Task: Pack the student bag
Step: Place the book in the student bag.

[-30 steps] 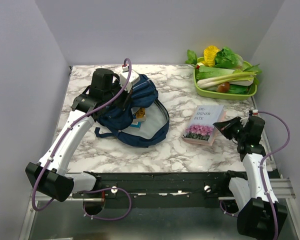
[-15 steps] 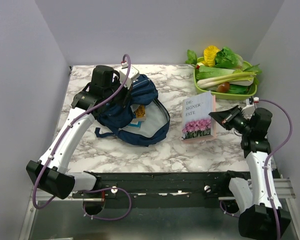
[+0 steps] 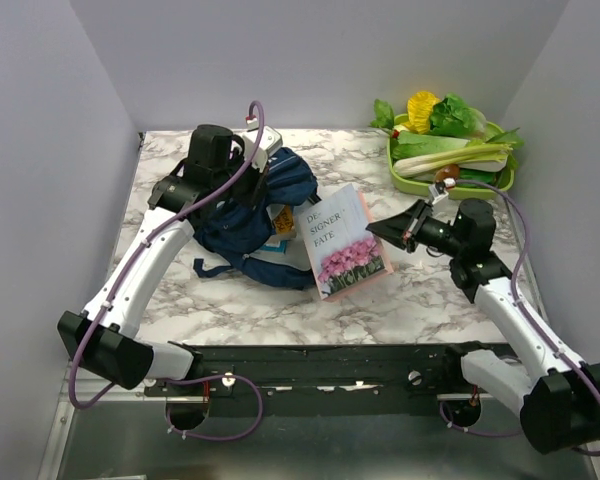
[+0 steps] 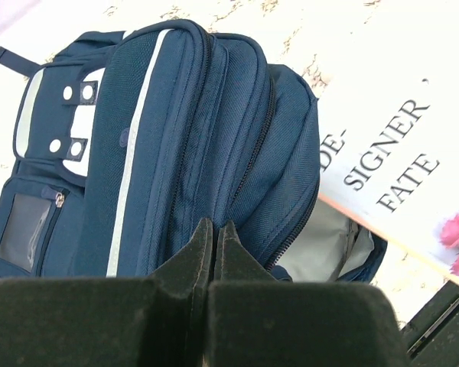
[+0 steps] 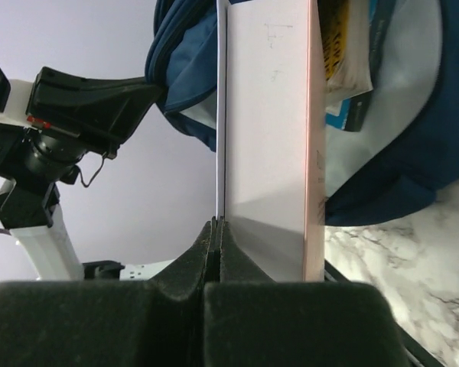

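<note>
Left arm extended forward, left gripper [image 4: 215, 228] angled down, jaws pressed together. Right arm reaching inward-left, right gripper [image 5: 216, 224] clamped tight.

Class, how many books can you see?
3: a flowered book in the right gripper at the bag opening, a yellow and a blue book inside it. Others may be hidden inside.

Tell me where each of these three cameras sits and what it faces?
Top: above and behind, looking down at the marble table; left arm and right arm show.
Left wrist: faces the navy blue fabric backpack; left jaws shut on it.
Right wrist: looks along the pink-flowered paperback book, edge-on in shut right jaws.
Both wrist views share backpack and book.
</note>
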Controlling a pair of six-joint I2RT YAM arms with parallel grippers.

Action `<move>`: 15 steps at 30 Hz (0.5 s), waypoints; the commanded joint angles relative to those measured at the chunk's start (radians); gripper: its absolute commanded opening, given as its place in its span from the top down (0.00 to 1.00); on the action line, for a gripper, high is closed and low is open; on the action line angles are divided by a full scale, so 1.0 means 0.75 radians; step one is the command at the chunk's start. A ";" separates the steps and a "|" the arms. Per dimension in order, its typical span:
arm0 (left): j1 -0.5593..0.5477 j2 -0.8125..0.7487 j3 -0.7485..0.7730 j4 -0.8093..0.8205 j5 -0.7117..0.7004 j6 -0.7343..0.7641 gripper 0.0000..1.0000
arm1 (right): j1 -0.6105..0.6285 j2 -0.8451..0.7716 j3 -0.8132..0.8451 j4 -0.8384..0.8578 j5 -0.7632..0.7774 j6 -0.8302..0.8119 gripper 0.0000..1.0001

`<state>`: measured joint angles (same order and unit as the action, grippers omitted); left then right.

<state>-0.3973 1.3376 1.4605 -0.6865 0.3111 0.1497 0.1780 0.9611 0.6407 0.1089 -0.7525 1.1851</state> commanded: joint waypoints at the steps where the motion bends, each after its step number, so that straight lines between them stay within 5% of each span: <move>1: -0.014 -0.039 0.120 0.232 0.088 -0.032 1.00 | 0.088 0.109 0.015 0.245 0.019 0.197 0.99; 11: -0.047 -0.047 0.149 0.210 0.178 -0.079 1.00 | 0.296 0.606 0.049 0.873 0.044 0.510 0.99; 15: -0.049 -0.059 0.167 0.179 0.219 -0.081 1.00 | 0.352 0.739 0.133 0.881 0.113 0.512 0.99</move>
<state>-0.4171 1.3449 1.4662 -0.6994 0.3470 0.1219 0.4034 1.4403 0.6643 0.6178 -0.7189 1.5101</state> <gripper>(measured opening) 0.014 0.011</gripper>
